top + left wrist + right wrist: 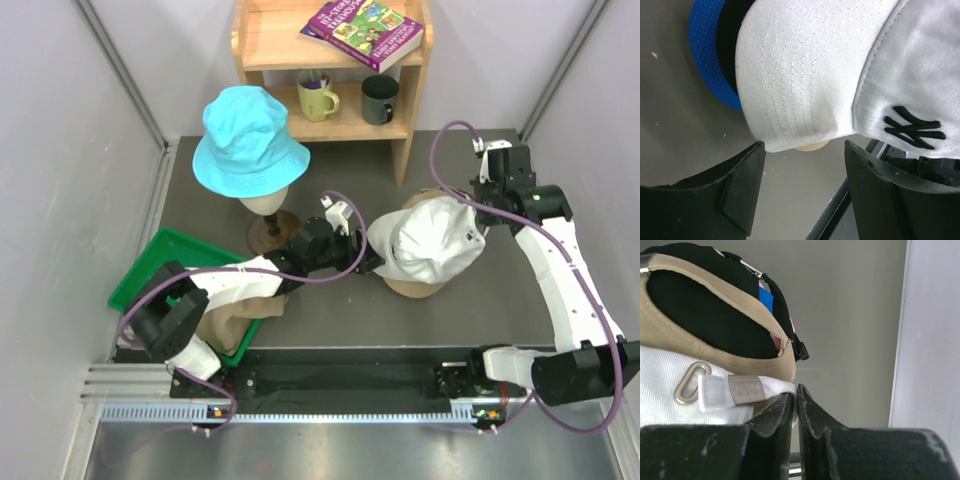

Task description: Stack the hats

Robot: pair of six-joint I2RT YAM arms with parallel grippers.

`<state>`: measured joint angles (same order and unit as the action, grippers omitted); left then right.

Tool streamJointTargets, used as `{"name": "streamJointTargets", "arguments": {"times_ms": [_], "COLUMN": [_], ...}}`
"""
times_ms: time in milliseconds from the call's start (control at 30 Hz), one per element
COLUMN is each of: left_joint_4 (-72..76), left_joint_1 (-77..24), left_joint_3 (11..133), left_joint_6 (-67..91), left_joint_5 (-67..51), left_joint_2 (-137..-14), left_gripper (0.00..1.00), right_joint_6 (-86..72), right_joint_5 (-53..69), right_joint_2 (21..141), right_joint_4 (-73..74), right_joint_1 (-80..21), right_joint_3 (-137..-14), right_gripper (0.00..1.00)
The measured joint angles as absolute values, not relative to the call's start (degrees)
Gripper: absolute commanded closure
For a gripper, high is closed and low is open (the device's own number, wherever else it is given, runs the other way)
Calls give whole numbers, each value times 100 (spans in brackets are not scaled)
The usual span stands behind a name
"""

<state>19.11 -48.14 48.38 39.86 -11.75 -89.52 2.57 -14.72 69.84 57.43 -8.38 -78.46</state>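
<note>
A white cap (425,245) tops a stack of caps on the round wooden stand (410,289). In the left wrist view its brim (790,75) lies over a black brim (727,40) and a royal blue brim (707,55). My left gripper (366,258) (804,146) is open, with the jaws on either side just below the white brim's edge. My right gripper (472,208) (796,390) is shut on the white cap's back strap (772,386). Above it show the tan cap's band (715,355), the black cap (700,310) and slivers of pink and blue. A cyan bucket hat (250,140) sits on the mannequin head.
A green tray (160,262) at front left holds tan fabric (222,325) under my left arm. A wooden shelf (405,130) at the back carries a book (365,30) and two mugs (318,98). Walls close in on both sides.
</note>
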Motion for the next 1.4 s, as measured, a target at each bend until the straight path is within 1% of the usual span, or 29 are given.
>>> {"name": "streamJointTargets", "arguments": {"times_ms": [133,167,233,300,400,567,633,733,1000,1167,1267,1300,1367,1400], "left_joint_4": [2045,2067,2104,2115,2112,2104,2102,2178,3063,3216,3225,3249,3267,3267], "left_joint_1": [-4814,-4814,-4812,-4810,-4810,-4718,-4646,-4571,-4571,-4567,-4569,-4569,-4569,-4569], "left_joint_3": [4821,4821,4821,4821,4807,4554,4469,4453,4451,4451,4445,4445,4445,4445], "left_joint_6": [4049,4045,4038,4034,3959,3795,3741,3710,3780,3787,3789,3789,3785,3789], "left_joint_5": [-1151,-1135,-1129,-1127,-1059,-897,-921,-1048,-1706,-1822,-1820,-1820,-1817,-1815], "left_joint_2": [-8949,-8949,-8949,-8952,-8949,-8858,-8840,-8840,-9059,-9279,-9297,-9297,-9297,-9297], "left_gripper": [40,46,49,48,36,28,27,28,30,31,30,31,39,49], "right_joint_6": [257,257,259,259,259,259,261,263,305,305,305,303,303,305], "right_joint_5": [-1509,-1518,-1529,-1542,-1542,-1549,-1551,-1557,-1559,-1559,-1559,-1557,-1557,-1559], "right_joint_2": [7126,7150,7177,7190,7201,7251,7258,7266,7373,7378,7378,7378,7378,7378], "right_joint_4": [5730,5743,5747,5749,5763,5774,5774,5776,5833,5837,5841,5841,5843,5846], "right_joint_1": [-836,-836,-834,-834,-834,-834,-834,-834,-832,-832,-832,-832,-832,-832], "right_joint_3": [-7894,-7933,-8005,-8077,-8143,-8191,-8191,-8191,-8261,-8263,-8263,-8263,-8263,-8263], "right_gripper": [93,92,92,92,92,92,92,92,92,92,92,92,92,92]}}
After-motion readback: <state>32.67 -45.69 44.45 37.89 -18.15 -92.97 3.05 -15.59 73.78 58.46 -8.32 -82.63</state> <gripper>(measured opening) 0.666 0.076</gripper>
